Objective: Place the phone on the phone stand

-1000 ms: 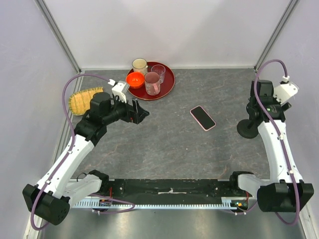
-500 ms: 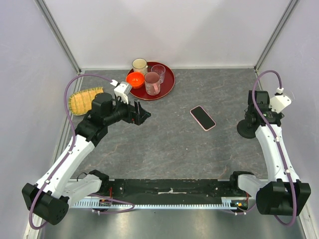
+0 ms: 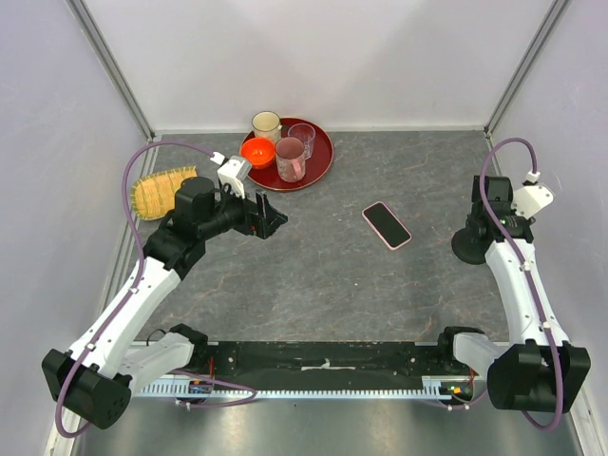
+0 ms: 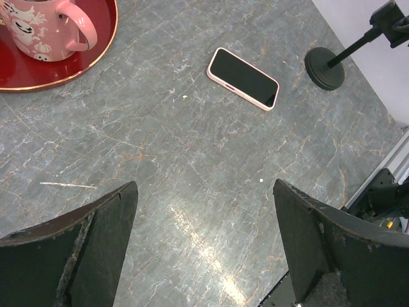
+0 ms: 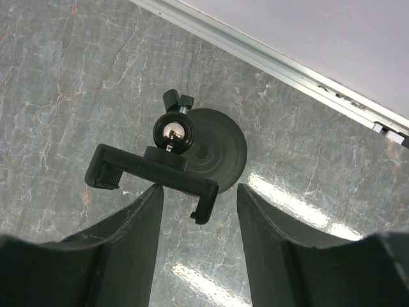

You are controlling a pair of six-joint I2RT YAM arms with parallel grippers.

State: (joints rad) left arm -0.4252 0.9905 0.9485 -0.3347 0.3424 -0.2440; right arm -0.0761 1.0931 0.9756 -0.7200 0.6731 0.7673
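The phone (image 4: 243,78), flat at upper centre, seems stiff, thin, slippery; better to pinch its long pink edges. Both the left gripper (image 4: 204,249) and right gripper (image 5: 199,249) are spread apart, empty

1. Open on all sides of the phone (image 3: 387,225), centre-right in the top view.
2. Blocked at right edge by phone stand (image 3: 470,245), just under right gripper (image 5: 198,190).
3. Blocked upper centre by red tray (image 3: 326,152) with cups, well apart from phone.
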